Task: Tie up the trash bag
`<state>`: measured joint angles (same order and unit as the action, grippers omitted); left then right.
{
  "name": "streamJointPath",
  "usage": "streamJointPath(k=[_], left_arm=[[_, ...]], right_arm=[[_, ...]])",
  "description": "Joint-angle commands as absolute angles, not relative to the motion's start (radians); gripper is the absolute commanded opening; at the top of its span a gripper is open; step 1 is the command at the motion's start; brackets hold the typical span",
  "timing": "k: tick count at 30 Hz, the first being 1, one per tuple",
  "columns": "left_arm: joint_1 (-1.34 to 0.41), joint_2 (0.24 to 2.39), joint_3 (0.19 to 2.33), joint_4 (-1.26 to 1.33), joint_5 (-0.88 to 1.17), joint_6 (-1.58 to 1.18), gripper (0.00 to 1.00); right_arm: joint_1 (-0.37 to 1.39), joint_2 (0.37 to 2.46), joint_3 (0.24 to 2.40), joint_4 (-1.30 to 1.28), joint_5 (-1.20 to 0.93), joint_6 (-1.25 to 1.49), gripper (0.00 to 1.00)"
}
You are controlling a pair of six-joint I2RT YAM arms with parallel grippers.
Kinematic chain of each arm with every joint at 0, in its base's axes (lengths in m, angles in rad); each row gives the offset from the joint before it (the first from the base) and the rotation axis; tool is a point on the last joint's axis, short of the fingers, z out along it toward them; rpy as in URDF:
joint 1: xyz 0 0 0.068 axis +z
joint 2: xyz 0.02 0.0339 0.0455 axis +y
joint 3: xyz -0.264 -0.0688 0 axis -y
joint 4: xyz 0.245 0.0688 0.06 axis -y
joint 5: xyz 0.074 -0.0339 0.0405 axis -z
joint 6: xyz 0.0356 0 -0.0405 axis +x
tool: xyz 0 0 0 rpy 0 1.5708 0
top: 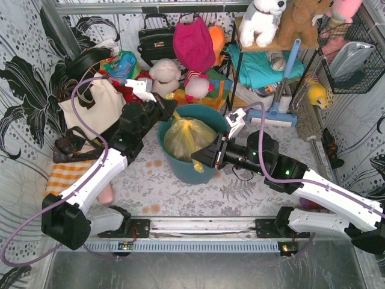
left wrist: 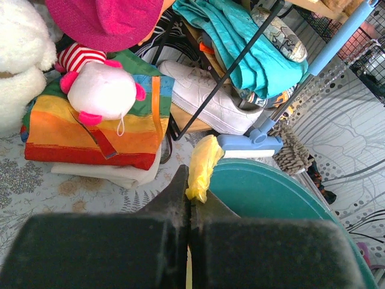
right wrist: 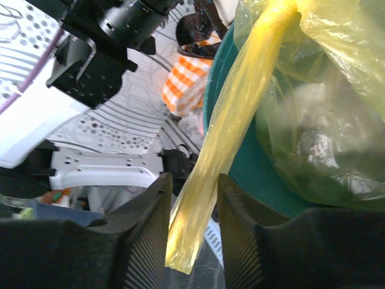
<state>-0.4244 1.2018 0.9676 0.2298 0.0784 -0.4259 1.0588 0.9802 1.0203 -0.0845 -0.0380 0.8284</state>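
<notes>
Cluttered table (top: 180,189): left tool (left wrist: 189,201) pinches one trash bag tail, right tool (right wrist: 192,180) is open around the other, the tails pointing opposite ways.

A staged home corner inside a robot cell: plush toys (top: 263,18), handbag (top: 156,41), mop (top: 272,114), wallpapered panels (top: 24,60) around the desk (top: 180,194).

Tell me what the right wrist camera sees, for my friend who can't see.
The right claw is open around a twisted yellow strip of the trash bag, lying straight. The bag bulges with paper on the right, in a teal bin.
</notes>
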Motion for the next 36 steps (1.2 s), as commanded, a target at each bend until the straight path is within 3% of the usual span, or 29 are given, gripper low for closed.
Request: streamJointPath(k=[1, 7, 12, 15, 27, 36], left_arm=[[-0.421, 1.195, 0.955, 0.275, 0.067, -0.432, 0.00], [-0.420, 1.194, 0.951, 0.277, 0.070, -0.434, 0.01], [-0.421, 1.190, 0.947, 0.282, 0.071, -0.438, 0.01], [-0.421, 1.188, 0.947, 0.281, 0.069, -0.437, 0.01], [-0.420, 1.179, 0.943, 0.281, 0.071, -0.439, 0.01], [-0.420, 1.171, 0.944, 0.279, 0.071, -0.442, 0.01]], right_arm=[[1.056, 0.964, 1.020, 0.008, -0.073, 0.859, 0.22], [1.054, 0.983, 0.977, 0.126, -0.115, 0.872, 0.12], [1.047, 0.991, 0.874, 0.338, -0.143, 0.890, 0.12], [1.037, 1.026, 0.829, 0.458, -0.170, 0.919, 0.19], [1.003, 1.202, 0.751, 0.958, -0.279, 1.023, 0.27], [0.998, 1.272, 0.776, 1.076, -0.306, 1.045, 0.57]])
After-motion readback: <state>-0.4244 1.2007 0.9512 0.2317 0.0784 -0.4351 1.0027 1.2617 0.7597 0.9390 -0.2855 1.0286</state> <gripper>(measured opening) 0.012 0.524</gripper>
